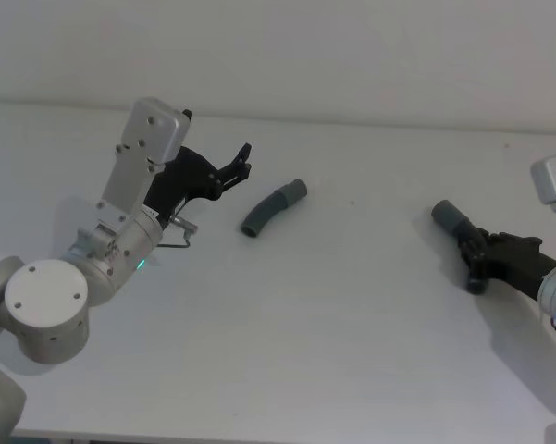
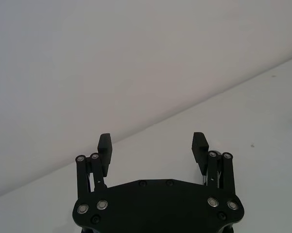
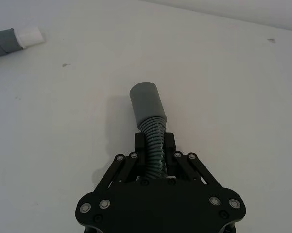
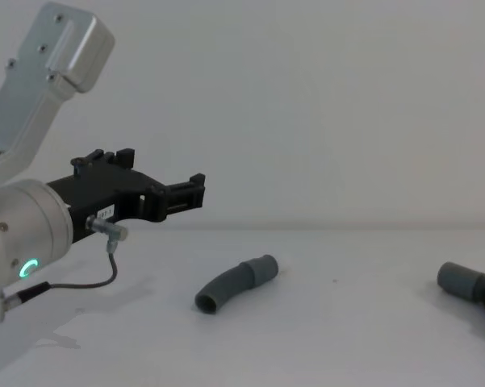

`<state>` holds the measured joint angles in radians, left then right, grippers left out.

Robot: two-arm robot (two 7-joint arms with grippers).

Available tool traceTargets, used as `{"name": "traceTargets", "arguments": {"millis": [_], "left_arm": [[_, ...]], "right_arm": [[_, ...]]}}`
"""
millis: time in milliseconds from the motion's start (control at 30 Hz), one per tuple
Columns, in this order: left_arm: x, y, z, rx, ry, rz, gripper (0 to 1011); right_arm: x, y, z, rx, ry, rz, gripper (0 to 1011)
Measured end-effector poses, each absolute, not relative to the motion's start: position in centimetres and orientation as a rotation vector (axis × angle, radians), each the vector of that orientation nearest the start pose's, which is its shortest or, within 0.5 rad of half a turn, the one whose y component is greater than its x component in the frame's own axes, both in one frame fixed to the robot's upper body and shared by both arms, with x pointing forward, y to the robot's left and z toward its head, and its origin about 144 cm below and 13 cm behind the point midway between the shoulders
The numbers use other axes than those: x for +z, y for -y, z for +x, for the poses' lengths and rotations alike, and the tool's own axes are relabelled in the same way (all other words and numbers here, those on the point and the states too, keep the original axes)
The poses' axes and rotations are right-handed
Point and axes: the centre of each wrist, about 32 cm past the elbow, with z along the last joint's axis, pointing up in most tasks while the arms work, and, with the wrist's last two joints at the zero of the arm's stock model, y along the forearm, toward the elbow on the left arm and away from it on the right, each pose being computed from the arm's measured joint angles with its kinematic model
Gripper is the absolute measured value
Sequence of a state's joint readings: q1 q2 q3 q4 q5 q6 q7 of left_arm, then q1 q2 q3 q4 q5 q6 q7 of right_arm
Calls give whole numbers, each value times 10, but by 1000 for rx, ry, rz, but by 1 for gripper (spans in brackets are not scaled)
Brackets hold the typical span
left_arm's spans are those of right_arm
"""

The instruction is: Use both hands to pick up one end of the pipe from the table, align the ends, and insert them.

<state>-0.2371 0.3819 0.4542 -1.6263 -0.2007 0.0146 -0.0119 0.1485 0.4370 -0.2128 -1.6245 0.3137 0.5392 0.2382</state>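
A: The right gripper [image 3: 155, 143] is clamped on something, isn't it?

B: Yes, on the ribbed pipe piece [image 3: 154, 130]. The two black fingers pinch the ribbed stretch from both sides. The smooth grey cuff [image 3: 146, 101] sticks out past the fingertips, pointing away from the wrist.

A: Where does that sit?

B: At the right side of the table [image 1: 333, 333], low over the white surface. I cannot tell whether the cuff rests on the table or hangs just above it. A soft shadow lies beside it.

A: And the other piece?

B: The curved pipe piece [image 1: 270, 210] lies flat on the table, farther out and nearer the middle, well apart from the held one. Nothing touches it. In the head view its dark open mouth faces toward the robot and to the left, and the other end points away and to the right. The right wrist view shows a white tip [image 3: 31, 35] on one end of it, beyond a grey band.

A: What about the left gripper [image 2: 152, 141]?

B: It is to the left of the curved piece and raised well off the table. The jaws are spread wide with nothing between them. It points toward the right, and a green ring light [image 4: 28, 268] glows on its silver wrist.

A: And behind all that?

B: The table's far edge meets a plain pale wall [image 4: 307, 97].
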Motion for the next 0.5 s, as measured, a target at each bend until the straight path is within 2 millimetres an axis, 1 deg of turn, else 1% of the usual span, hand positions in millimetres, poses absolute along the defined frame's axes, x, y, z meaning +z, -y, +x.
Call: {"name": "traceTargets", "arguments": {"millis": [200,500], "left_arm": [[1206,-199,492,1101,242,78,1000],[1214,-200,496,1030,171,134,1000]], "right_arm": [[1202,285,490,-1142,-225,-426,205],[1202,285,490,-1143,-225,-427,205]]}}
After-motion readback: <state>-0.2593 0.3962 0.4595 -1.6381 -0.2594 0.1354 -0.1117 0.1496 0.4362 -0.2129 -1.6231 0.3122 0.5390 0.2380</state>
